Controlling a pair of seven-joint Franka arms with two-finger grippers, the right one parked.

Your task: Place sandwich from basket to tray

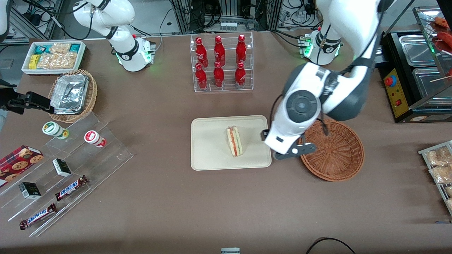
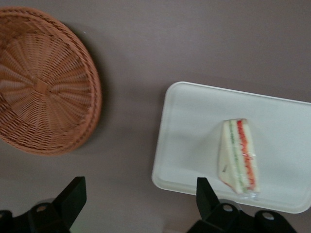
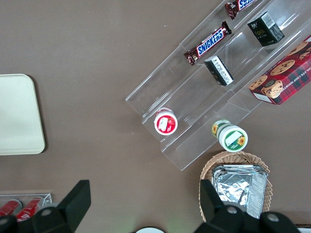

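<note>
The brown counter [image 1: 226, 204] carries everything here. On it the cream tray [image 1: 212, 155] lies flat, its long sides running toward either arm's end of the counter. Just beside the tray, toward the working arm's end, sits the reddish-brown basket [image 1: 335, 155], and nothing shows inside it in either view. The left arm's hand [image 1: 282, 150] hangs above the strip of bare counter between tray and basket, over the tray's edge. In the wrist view its two dark fingers [image 2: 73, 196] stand well apart with nothing between them, and the tray's rim and the counter show through the gap.

The sandwich [image 1: 234, 141] lies on the tray, roughly in its middle and clear of the rim on every side. It rests on one edge with its cut edge of red and green filling showing upward. Its long axis runs across the tray's short dimension, from the edge farther from the front camera toward the nearer edge. The wedge's narrow point faces toward the front camera and its broad end faces away from it.

Judging by this, the placing looks done and what remains is the retreat. To do that well, the hand should rise straight up with its fingers kept apart, then travel away over the bare counter without sweeping low across the tray, so nothing nudges the sandwich.
</note>
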